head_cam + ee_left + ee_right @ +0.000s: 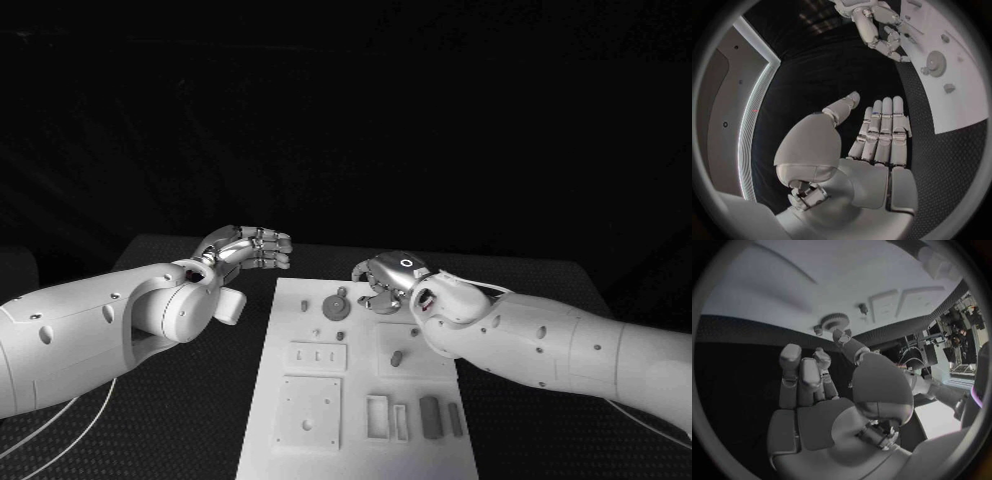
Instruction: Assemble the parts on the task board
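Head view shows us the board (361, 385) lying in the middle of the table (173, 400), long side going from 12 to 6 o'clock. Our left hand (248, 247) hovers over the table off the board's far left corner, at about 10 o'clock from the board's middle; in the left wrist view its fingers (882, 132) are straight and side by side, and it holds nothing. Our right hand (387, 282) is over the board's far end, at about 12 o'clock, with fingers curled downward. Nothing is between them.

The gear (336, 307) lies on the board just beside the right hand, at its 8 o'clock side. In the right wrist view the gear (834, 321) is a little beyond the thumb tip, not touching it.

We judge that the step in hand is moving the right hand away from the gear. The next move asks the right hand to come down and close around the small dark peg just beyond the gear.

We count one gear, two dark bars (430, 415) near 5 o'clock, and several small pegs about the board's middle and far half.
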